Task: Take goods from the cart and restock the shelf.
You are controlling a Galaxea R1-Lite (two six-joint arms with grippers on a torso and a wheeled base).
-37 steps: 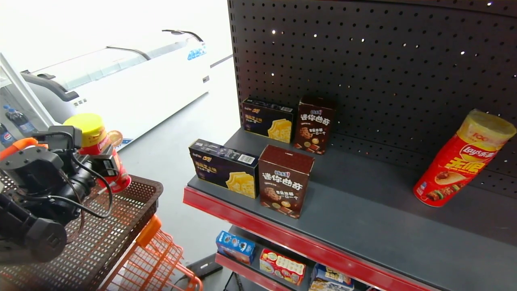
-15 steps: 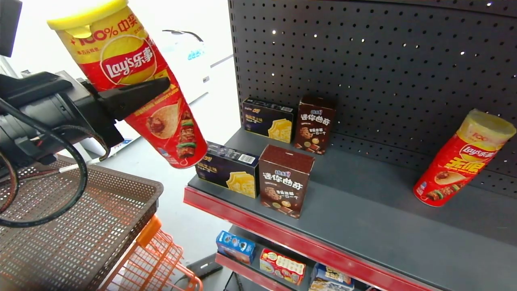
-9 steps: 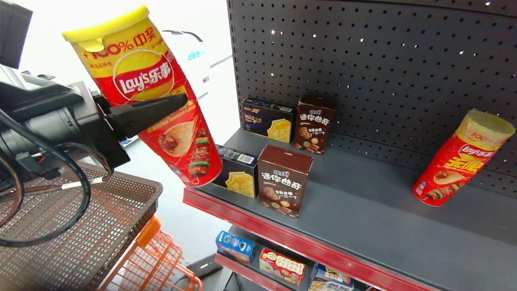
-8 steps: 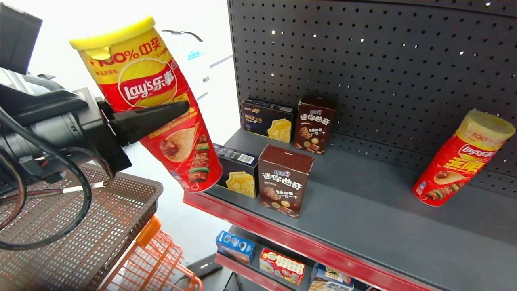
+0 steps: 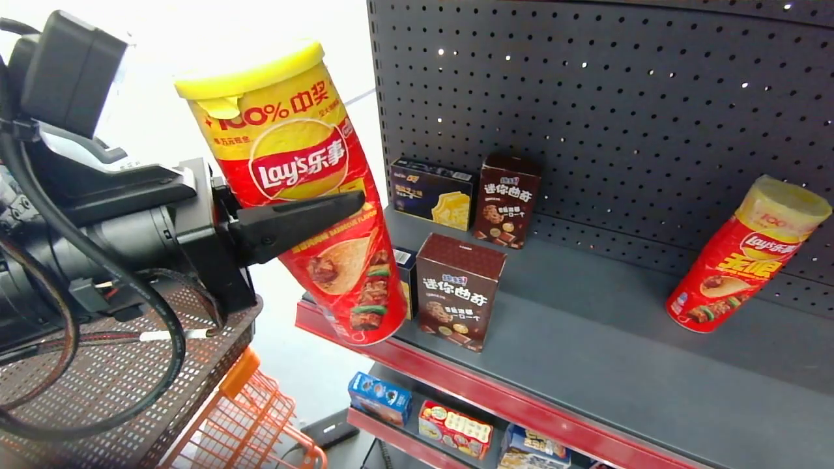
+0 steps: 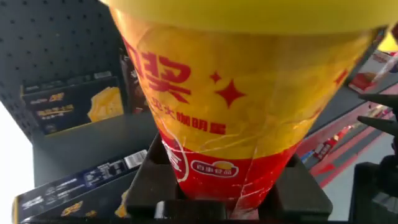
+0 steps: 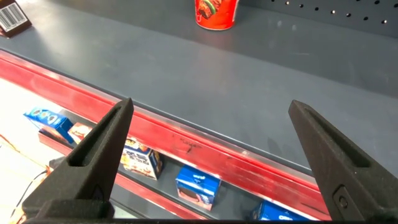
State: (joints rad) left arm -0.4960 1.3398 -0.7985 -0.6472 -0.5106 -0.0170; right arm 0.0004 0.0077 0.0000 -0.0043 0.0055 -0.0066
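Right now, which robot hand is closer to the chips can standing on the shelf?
Right. The right gripper hangs open before the shelf edge, facing the shelf can. The left gripper grips another can past the boxes.

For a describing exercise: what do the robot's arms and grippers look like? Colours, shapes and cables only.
The left gripper is black, its finger a long wedge tapering to a blunt tip. The left arm behind is a black cylinder carrying a boxy black camera, with black cables looping below, one white-banded. The right gripper has two matte black wedge fingers.
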